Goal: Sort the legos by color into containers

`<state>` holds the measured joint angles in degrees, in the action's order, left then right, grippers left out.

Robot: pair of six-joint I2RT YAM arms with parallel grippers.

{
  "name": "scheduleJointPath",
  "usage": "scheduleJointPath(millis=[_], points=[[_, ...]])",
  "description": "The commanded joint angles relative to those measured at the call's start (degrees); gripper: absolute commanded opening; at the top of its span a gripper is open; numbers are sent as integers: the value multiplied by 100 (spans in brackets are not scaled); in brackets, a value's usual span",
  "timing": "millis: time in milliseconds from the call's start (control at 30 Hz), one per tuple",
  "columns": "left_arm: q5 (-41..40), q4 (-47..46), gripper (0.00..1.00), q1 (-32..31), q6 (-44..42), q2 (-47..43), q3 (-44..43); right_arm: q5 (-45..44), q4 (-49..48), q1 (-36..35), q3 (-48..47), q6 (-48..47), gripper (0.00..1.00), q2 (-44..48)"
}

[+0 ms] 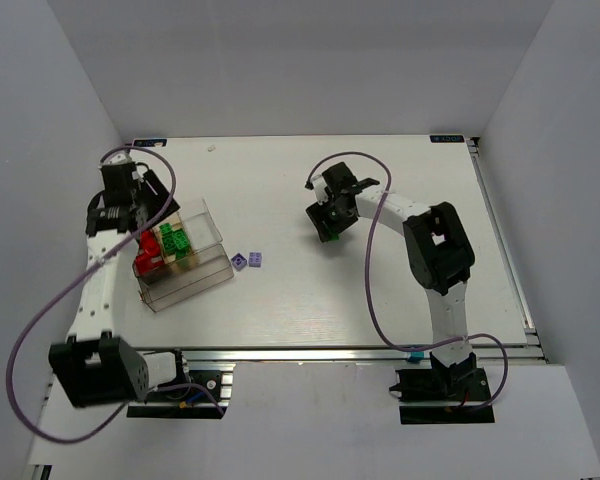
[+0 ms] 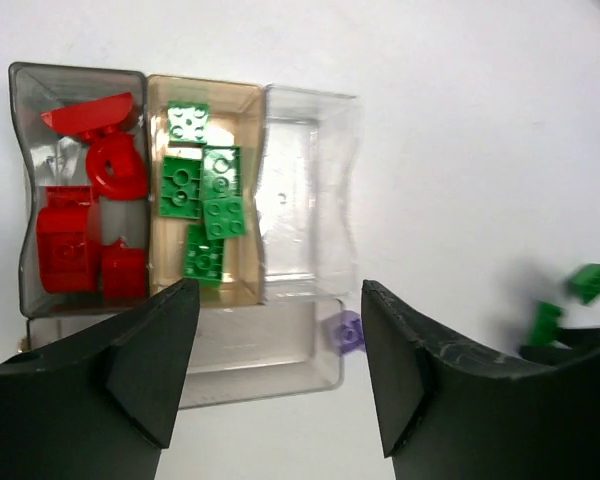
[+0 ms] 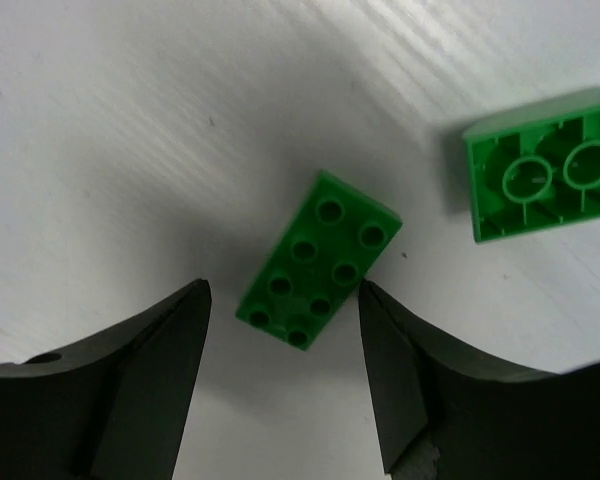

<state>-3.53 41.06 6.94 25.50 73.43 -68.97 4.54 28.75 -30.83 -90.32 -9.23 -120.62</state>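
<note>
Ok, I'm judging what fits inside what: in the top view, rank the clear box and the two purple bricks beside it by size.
1. clear box, by far the largest.
2. purple brick nearer the box and purple brick farther out: tied, they look the same size.

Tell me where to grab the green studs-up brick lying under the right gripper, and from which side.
Take the green brick across its two long sides, coming from straight above. It lies flat, studs up, but sits skewed between the open fingers of the right gripper, so I'd turn the wrist first to square it to those sides.
</note>
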Motion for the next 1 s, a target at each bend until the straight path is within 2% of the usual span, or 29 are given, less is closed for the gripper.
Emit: scheduleJointPath(millis=[0, 167, 267, 300, 367, 400, 467, 600, 633, 700, 833, 867, 933, 967], points=[[344, -98, 76, 27, 376, -846, 400, -356, -142, -55, -205, 431, 66, -155], [344, 157, 76, 27, 483, -1515, 569, -427, -203, -37, -47, 563, 58, -208], [527, 253, 76, 27, 500, -1743, 630, -340, -133, -37, 76, 554, 44, -173], [546, 271, 76, 27, 509, -1796, 630, -287, -133, -37, 155, 485, 32, -164], [590, 280, 76, 27, 535, -1885, 674, -68, -151, -37, 225, 388, 20, -85], [660, 263, 76, 27, 570, -1998, 692, 38, -159, -55, 252, 161, 8, -50], [739, 210, 76, 27, 597, -2113, 736, 485, -212, -72, 314, -191, 0, 99], [1195, -18, 76, 27, 632, -2499, 815, 1715, -230, -204, -37, -1298, 0, 468], [1232, -54, 76, 27, 649, -2544, 815, 2266, -256, -326, -334, -1596, 0, 486], [1293, -168, 76, -26, 676, -2701, 824, 2805, -273, -476, -643, -1801, 0, 478], [1163, -151, 76, -26, 737, -3193, 701, 3658, -650, -1011, -1574, -1557, 0, 40], [1153, -125, 76, -26, 746, -3273, 666, 3703, -765, -1178, -2028, -1277, 0, -83], [1083, -46, 76, -26, 764, -3431, 543, 3721, -1230, -1355, -2435, -907, 0, -488], [1056, -2, 76, -26, 781, -3571, 508, 3660, -1475, -1617, -2594, -435, 0, -602]])
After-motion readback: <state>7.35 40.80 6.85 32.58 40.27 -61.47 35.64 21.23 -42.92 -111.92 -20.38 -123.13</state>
